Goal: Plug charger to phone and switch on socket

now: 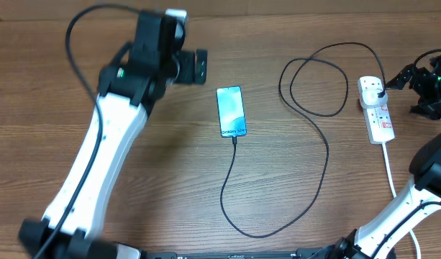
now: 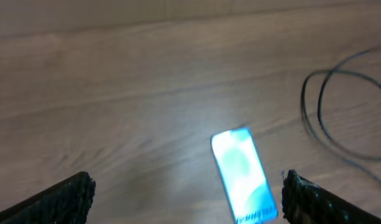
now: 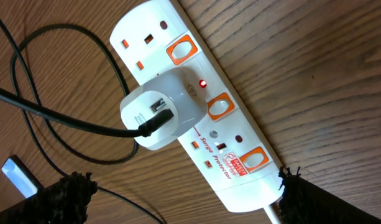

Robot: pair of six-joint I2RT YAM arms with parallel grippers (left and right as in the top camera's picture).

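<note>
The phone (image 1: 231, 111) lies screen up, lit blue, mid-table; it also shows in the left wrist view (image 2: 242, 174). The charger's thin black cable (image 1: 324, 158) meets the phone's near end, loops across the wood and ends in a white adapter (image 3: 158, 115) plugged into the white socket strip (image 1: 378, 115). In the right wrist view a small red light (image 3: 202, 83) glows on the strip beside its orange-red switches. My left gripper (image 1: 200, 66) is open and empty, left of the phone (image 2: 187, 199). My right gripper (image 1: 398, 78) is open and empty beside the strip (image 3: 184, 196).
The strip's thick white cord (image 1: 390, 169) runs toward the near right edge past my right arm's base. The cable's loops (image 1: 314, 79) lie between phone and strip. The left arm (image 1: 98, 158) crosses the left side of the table.
</note>
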